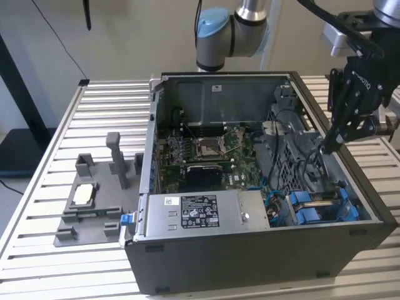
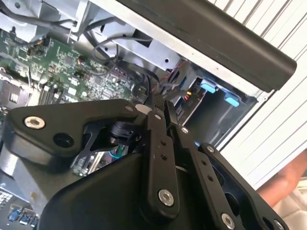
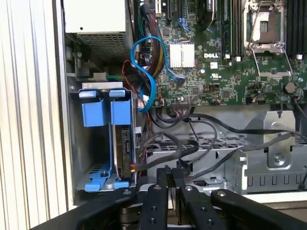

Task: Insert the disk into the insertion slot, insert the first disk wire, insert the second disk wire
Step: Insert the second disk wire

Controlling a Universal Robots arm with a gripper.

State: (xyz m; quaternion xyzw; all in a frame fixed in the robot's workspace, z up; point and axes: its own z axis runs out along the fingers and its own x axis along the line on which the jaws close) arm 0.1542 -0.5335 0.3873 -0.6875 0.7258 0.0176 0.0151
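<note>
While the single arm [image 1: 219, 37] reached in from the upper right of the exterior view, its wrist was bent so that the one black gripper [image 1: 325, 148] pointed steeply down into the open computer case [image 1: 250, 265], its tip low over the half of the case on the exterior view's right. In both wrist views the gripper [image 3: 171, 171] [image 2: 162, 101] showed two fingers [image 3: 164, 178] drawn close together with only a sliver between them. Whether they pinched one of the black cables [image 3: 211, 125] beside the tip could not be told. The one disk [image 3: 123, 151] stood on edge inside the insertion slot [image 3: 93, 153], against one wall of the bay. Two bright blue tabs [image 3: 93, 114] sat side by side at the bay's mouth. In the exterior view the slot [image 1: 350, 209] lay in the lower right corner of the case, near the gripper's tip but apart from it. One light blue cable [image 3: 154, 86] looped between the bay and the one green motherboard [image 3: 216, 72]. One grey power supply box [image 1: 200, 212] sat along the case's near wall. To the exterior view's left, one grey fixture [image 1: 87, 215] rested on the slatted table [image 1: 112, 106].
</note>
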